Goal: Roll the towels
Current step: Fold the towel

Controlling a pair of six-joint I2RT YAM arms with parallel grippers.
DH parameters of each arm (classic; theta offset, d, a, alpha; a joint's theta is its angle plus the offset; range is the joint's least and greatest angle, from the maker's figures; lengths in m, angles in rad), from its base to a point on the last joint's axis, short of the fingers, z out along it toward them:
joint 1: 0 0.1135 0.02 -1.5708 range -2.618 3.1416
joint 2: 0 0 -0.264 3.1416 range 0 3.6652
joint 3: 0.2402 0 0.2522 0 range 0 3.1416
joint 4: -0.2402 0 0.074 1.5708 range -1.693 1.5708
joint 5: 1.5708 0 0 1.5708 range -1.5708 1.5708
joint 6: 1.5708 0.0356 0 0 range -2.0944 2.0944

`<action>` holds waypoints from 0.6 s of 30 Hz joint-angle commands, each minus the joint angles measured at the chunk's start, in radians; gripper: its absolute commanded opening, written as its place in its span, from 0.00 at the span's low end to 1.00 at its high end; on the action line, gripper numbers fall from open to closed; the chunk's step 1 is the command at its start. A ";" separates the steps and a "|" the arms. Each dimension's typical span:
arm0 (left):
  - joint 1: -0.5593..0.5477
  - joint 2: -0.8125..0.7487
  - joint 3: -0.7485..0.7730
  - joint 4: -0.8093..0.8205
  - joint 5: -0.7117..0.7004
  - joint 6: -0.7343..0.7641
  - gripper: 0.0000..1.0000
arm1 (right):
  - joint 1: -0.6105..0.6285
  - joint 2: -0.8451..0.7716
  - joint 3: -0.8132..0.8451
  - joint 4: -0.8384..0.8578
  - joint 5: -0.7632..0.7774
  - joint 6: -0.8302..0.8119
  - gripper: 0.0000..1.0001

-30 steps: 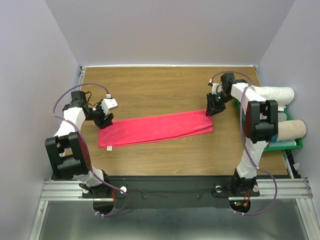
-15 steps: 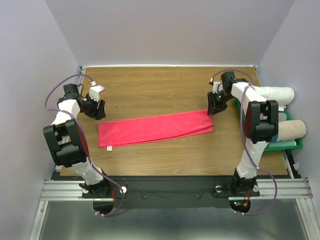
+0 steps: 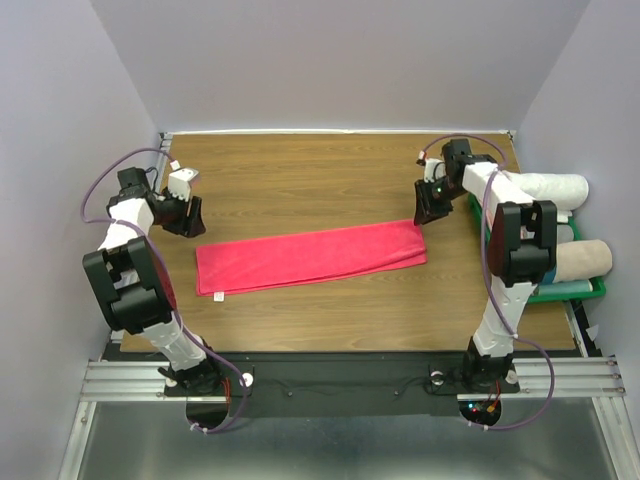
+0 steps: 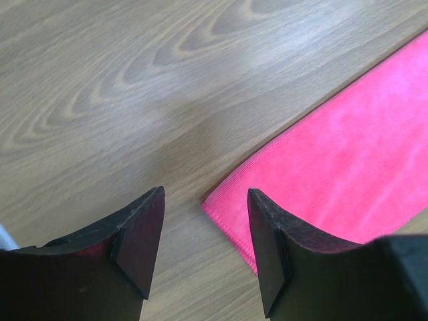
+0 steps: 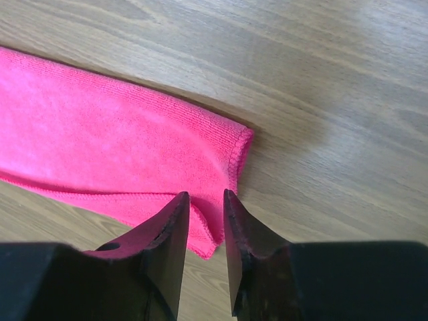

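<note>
The bright pinkish-red towel [image 3: 310, 256] lies flat as a long folded strip across the table's middle, with a small white tag [image 3: 218, 296] at its near left corner. My left gripper [image 3: 190, 218] is open and empty, just beyond the towel's far left corner. In the left wrist view the gripper [image 4: 206, 254] has that corner of the towel [image 4: 348, 160] between its fingers, below them. My right gripper [image 3: 430, 212] is at the towel's far right corner. In the right wrist view the gripper [image 5: 205, 197] has its jaws narrowly apart over the towel's end [image 5: 100, 147], holding nothing.
A green tray [image 3: 570, 291] at the right table edge holds a rolled white towel [image 3: 545, 187] and a rolled beige towel [image 3: 582, 260]. Lavender walls close in on the left, back and right.
My left gripper has swung left and away, off the towel's left end toward the table's left edge. My right gripper has shifted slightly back. The towel has not moved.
</note>
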 commanded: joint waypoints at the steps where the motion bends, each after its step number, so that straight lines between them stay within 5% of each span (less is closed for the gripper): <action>1: -0.020 -0.037 -0.013 -0.012 0.034 0.013 0.63 | 0.012 -0.015 -0.018 -0.010 -0.030 -0.030 0.33; 13: -0.027 -0.030 0.001 -0.012 0.026 0.013 0.63 | 0.044 -0.004 -0.110 -0.032 -0.041 -0.067 0.35; 18: -0.027 -0.024 0.004 -0.001 0.023 0.011 0.63 | 0.043 -0.042 -0.139 -0.055 -0.027 -0.094 0.21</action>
